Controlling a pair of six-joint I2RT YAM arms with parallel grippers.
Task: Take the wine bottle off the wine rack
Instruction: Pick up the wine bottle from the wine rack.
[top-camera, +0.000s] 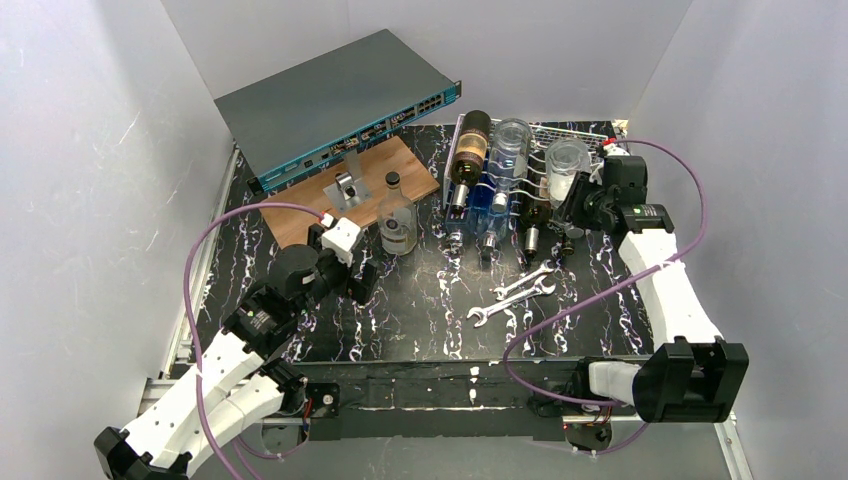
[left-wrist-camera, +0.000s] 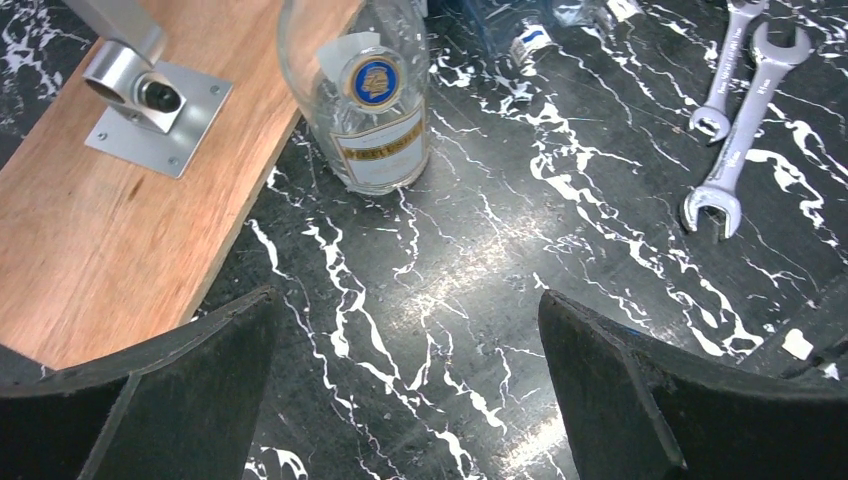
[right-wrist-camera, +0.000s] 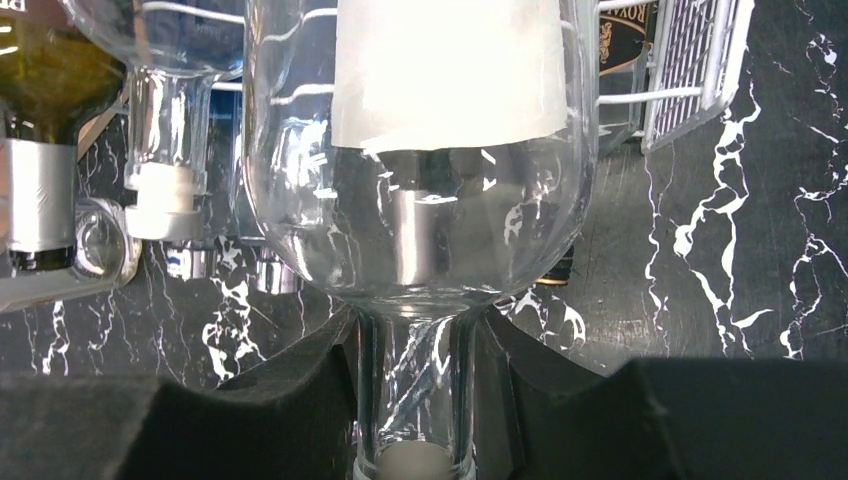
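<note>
Peering through the right wrist camera, I get what the overhead view cannot give: my right pincer (right-wrist-camera: 415, 360) is closed on the neck of the clear wine bottle (right-wrist-camera: 440, 150), with a pad against each side of the glass just below the shoulder. The bottle lies in the wine rack (right-wrist-camera: 690, 60) with its white paper label uppermost and its neck aimed at me. To its left lie another clear bottle (right-wrist-camera: 165, 120) and, at the frame's edge, a dark-green bottle (right-wrist-camera: 35, 130) with a silver capsule.

From above the wider layout shows. The rack stands at the far right of the black marbled table (top-camera: 420, 320), and my bottle is the rightmost of three on its top row. My right arm climbs the right side from its base at the near edge, wrist bent leftward, so the pincer meets the neck from the near side. My left arm is folded low on the left. My left pincer (left-wrist-camera: 405, 310) hangs spread wide over bare tabletop, holding nothing.

Two spanners (top-camera: 512, 292) lie just in front of the rack, toward the middle. An upright glass bottle (top-camera: 397, 225) stands beside the wooden board (top-camera: 350, 190), with the grey switch box (top-camera: 335, 100) behind it. The right wall (top-camera: 770, 150) runs close beside my right arm. Open tabletop lies between the spanners and my right forearm.
</note>
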